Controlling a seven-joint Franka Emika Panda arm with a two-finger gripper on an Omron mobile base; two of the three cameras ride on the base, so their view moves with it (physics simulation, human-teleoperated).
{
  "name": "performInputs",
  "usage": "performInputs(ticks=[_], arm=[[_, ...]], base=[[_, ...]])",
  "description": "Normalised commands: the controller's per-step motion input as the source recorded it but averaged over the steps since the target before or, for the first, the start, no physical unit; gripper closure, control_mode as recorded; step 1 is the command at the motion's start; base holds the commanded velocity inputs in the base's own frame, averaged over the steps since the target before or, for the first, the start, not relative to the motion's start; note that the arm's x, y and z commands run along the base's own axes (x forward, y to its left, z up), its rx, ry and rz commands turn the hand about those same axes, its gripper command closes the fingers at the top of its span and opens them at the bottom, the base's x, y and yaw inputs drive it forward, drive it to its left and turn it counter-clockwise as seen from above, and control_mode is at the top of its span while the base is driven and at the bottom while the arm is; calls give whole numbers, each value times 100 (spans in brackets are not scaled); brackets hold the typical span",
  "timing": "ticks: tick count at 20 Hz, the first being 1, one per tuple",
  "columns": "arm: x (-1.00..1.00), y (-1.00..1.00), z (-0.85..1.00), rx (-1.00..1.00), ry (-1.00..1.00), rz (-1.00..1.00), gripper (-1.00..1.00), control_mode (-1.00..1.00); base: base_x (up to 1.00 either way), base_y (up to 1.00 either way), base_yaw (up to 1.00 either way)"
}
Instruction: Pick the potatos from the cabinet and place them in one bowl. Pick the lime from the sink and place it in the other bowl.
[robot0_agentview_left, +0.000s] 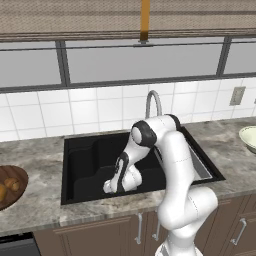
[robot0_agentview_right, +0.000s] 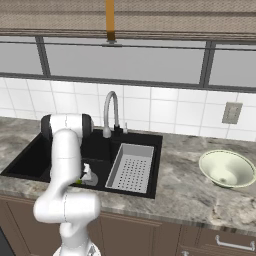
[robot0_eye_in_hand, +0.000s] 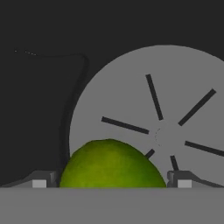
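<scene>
We found the two-finger gripper (robot0_eye_in_hand: 111, 179) lowered deep into the large black rectangular sink (robot0_agentview_left: 87, 165), its jaws spread wide and holding nothing. The small round yellow-green lime (robot0_eye_in_hand: 111, 164) sat squarely between the two dark fingertips (robot0_eye_in_hand: 40, 180), one tip on either side of it, with a sliver of gap visible at each flank, so we could not call it contact. Just beyond the lime, ahead of the gripper, lay the round grey slotted drain (robot0_eye_in_hand: 175, 105) on the sink floor. From the right base view a speck of the green lime showed beside the white arm, low in the basin. The curved steel tap (robot0_agentview_right: 111, 112) rose behind the gripper at the sink's back edge, and the grey strainer basket (robot0_agentview_right: 132, 167) lay to the right of it. Farther right, on the marbled grey counter (robot0_agentview_right: 180, 190), stood a pale green ceramic bowl (robot0_agentview_right: 227, 168). Well off to the left, a shallow dark brown wooden bowl (robot0_agentview_left: 17, 182) held the golden-brown potatos (robot0_agentview_left: 10, 186).
</scene>
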Motion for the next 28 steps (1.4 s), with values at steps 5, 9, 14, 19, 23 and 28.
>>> performInputs(ticks=[5, 9, 14, 19, 23, 28], arm=[[0, 0, -1, 0, 0, 0, -100, -100], [0, 0, 0, 0, 0, 0, -100, -100], [0, 0, 0, 0, 0, 0, -100, -100], [0, 0, 0, 0, 0, 0, 100, -100], [0, 0, 0, 0, 0, 0, 100, -100], [0, 0, 1, 0, 0, 0, 100, -100]], base=[[0, 0, 0], [0, 0, 0], [0, 0, 0], [0, 0, 0], [0, 0, 0], [0, 0, 0]])
